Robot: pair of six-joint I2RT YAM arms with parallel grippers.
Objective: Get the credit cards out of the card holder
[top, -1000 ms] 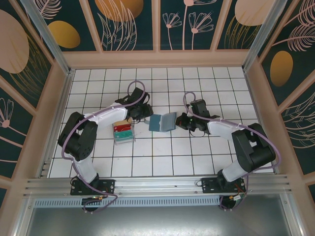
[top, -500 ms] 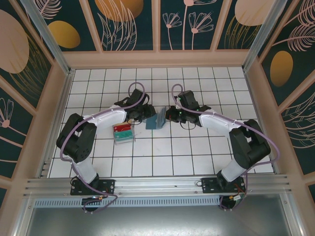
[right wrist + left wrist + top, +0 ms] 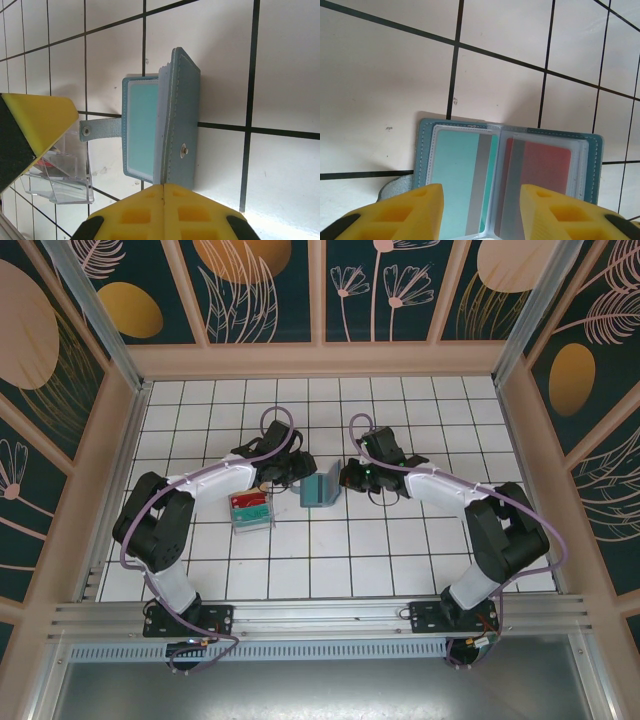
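2 arms reach inward over the white worktop point(image 3: 400, 540), a glossy grid of square tiles with dark grout.

Next in size I count 1 card holder point(image 3: 320, 487), point(image 3: 424, 150), point(image 3: 182, 125). It is a soft slate-blue sleeve with stitched edges, a snap stud and a short strap, and it sits near the middle of the worktop between the 2 tools. 1 half lies flat and the other stands nearly upright.

Just to its left is 1 clear, hard plastic tray point(image 3: 250, 510), point(image 3: 65, 175), boxy and holding red and green contents.

Inside the holder I see 2 clear pocket windows. 1 covers a red card point(image 3: 540, 170) and 1 covers a mint-green panel point(image 3: 452, 175), each crossed by a grey stripe.

The left tool point(image 3: 290, 468), point(image 3: 480, 215) has blocky yellow fingers standing partway apart above the open pockets. I cannot tell whether they touch the holder.

The right tool point(image 3: 345, 477), point(image 3: 164, 192) is pressed fully closed, with its tips against the outer face of the raised half.

Compared with 1 second ago, the right arm has swung in toward the left. The raised half, which was leaning open then, is now steeper. The tray has not moved.
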